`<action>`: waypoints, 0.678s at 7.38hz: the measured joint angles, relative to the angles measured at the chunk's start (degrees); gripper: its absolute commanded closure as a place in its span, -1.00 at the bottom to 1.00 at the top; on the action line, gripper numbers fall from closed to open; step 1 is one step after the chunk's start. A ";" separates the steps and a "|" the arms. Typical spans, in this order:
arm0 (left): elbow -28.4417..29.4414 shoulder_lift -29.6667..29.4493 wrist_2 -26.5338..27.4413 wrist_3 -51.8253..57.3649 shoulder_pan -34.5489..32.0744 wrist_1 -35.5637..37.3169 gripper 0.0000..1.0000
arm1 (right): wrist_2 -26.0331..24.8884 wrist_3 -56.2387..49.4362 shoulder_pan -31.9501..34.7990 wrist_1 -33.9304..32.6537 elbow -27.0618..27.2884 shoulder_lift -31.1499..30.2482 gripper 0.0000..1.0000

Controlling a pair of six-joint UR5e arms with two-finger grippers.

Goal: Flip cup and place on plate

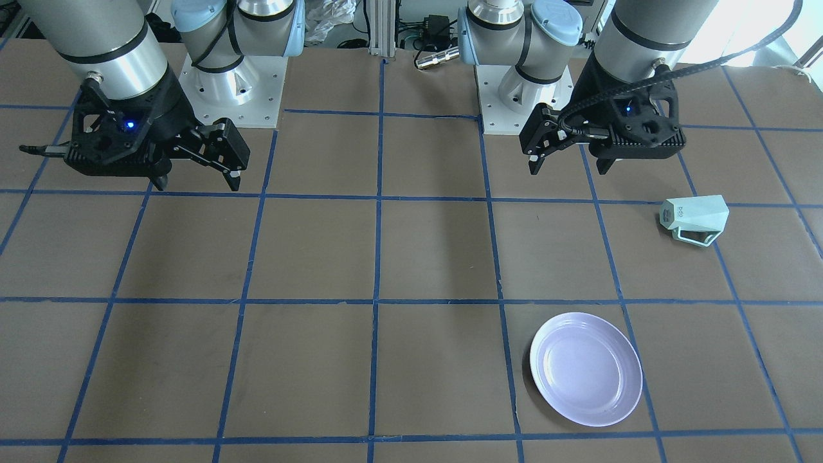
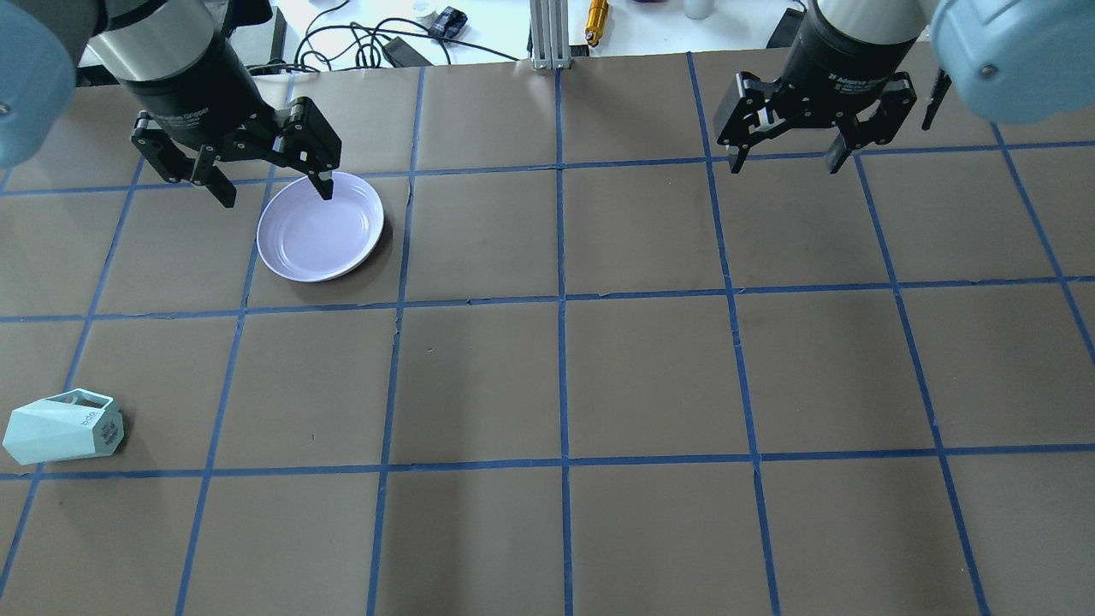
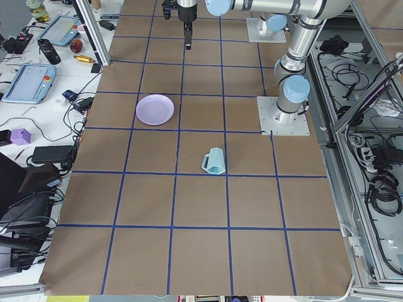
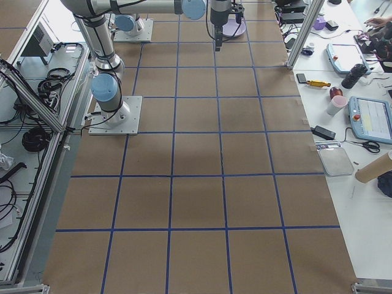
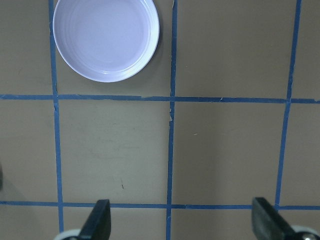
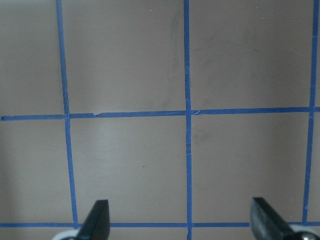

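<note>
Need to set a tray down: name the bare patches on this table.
Bare: the whole half under the right end effector, the middle squares, and the squares between plate and cup. Only the half with the left end effector holds anything.

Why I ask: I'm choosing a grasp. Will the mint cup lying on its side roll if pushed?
Probably not far: the cup lies on flat facets, and its handle juts sideways, low by the table, likely stopping any roll. Its tapered body looks hard, so a grip might slip.
</note>
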 measured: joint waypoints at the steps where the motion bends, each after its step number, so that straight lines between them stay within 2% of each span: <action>1: -0.01 -0.07 0.01 0.03 0.00 0.10 -1.00 | 0.00 0.00 0.00 0.00 0.00 0.00 -1.00; 5: -0.07 -0.02 -0.50 0.82 0.22 0.45 -1.00 | 0.00 0.00 0.00 0.00 0.00 0.00 -1.00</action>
